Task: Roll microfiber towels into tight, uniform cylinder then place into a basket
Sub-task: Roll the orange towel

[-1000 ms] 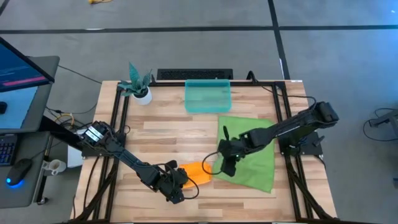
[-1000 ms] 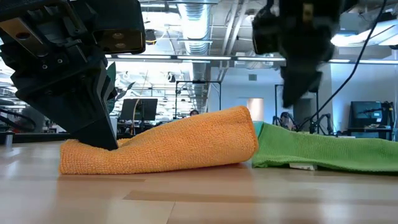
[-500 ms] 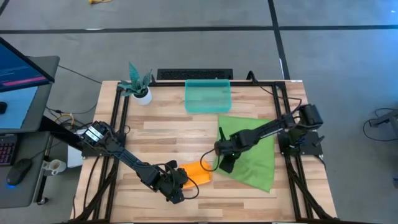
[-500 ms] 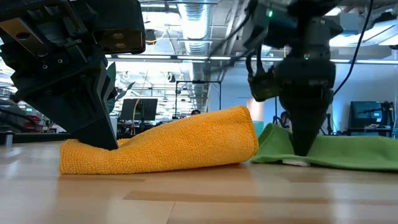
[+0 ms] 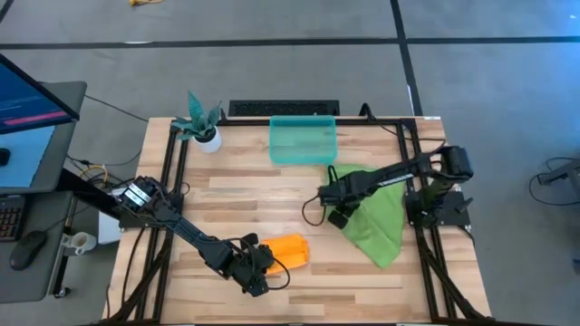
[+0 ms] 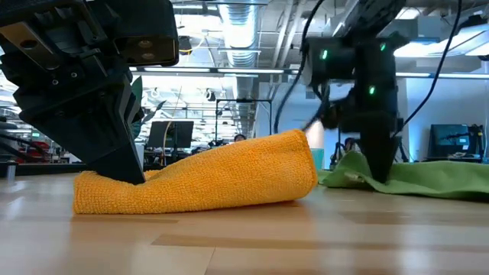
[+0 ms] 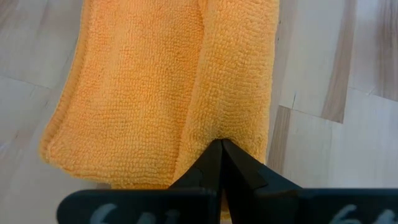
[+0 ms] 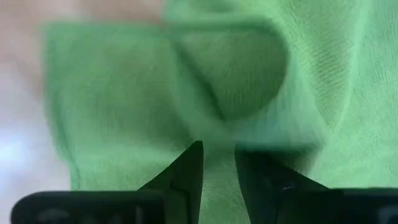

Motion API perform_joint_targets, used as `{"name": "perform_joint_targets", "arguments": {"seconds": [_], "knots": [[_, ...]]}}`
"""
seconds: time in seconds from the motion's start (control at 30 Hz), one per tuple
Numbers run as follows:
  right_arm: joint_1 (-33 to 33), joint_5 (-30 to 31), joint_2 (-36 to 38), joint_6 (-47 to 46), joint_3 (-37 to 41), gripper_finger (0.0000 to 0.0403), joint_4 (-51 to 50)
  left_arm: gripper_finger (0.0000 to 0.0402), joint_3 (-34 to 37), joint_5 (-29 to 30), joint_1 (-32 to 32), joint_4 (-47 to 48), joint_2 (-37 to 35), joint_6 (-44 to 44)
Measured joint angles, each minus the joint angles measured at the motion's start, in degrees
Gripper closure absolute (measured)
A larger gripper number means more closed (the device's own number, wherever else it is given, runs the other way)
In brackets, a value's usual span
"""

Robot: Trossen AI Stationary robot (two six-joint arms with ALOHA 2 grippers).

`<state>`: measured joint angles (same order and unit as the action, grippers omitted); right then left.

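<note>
On the wood table (image 5: 236,195), the left gripper (image 5: 256,272) pinches shut the soft orange towel (image 5: 288,249) at lower centre, while the right gripper (image 5: 337,217), narrowly parted, moves at the limp green towel's edge, right of centre, below the basket (image 5: 303,141).

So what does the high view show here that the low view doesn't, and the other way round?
Only the high view shows the basket at the table's far edge, empty, the potted plant beside it, and the green towel's whole crumpled outline. Only the low view shows the room behind the table, and how the orange towel lies as a loose, sagging roll. Both show the left gripper shut on the orange towel's end, and the right gripper parted at the green towel's edge.
</note>
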<state>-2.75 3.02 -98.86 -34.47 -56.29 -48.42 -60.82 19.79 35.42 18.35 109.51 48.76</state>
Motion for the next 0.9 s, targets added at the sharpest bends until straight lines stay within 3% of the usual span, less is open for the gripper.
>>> {"name": "perform_joint_targets", "arguments": {"seconds": [0.2,0.37,0.47,0.67,0.9], "knots": [[-7.91,1.59,8.88,-4.91,-0.11,0.0285,5.21,0.0401,0.0,-0.04,-0.13,-0.02,0.0,0.03],[-16.88,7.31,12.0,-5.81,-0.22,0.0285,19.86,0.0401,0.0,-0.05,-0.13,-0.03,0.0,0.06],[-21.31,10.93,9.61,-3.22,-0.27,0.0285,31.21,0.0401,0.02,-0.06,-0.13,-0.04,0.0,0.24],[-23.79,10.13,1.86,0.67,-0.26,0.0297,48.79,0.0401,0.02,-0.14,-0.16,-0.04,0.0,0.34],[-22.59,4.37,-3.9,2.81,-0.26,0.0391,56.47,0.0401,0.01,-0.3,-0.17,-0.04,0.0,0.49]]}}
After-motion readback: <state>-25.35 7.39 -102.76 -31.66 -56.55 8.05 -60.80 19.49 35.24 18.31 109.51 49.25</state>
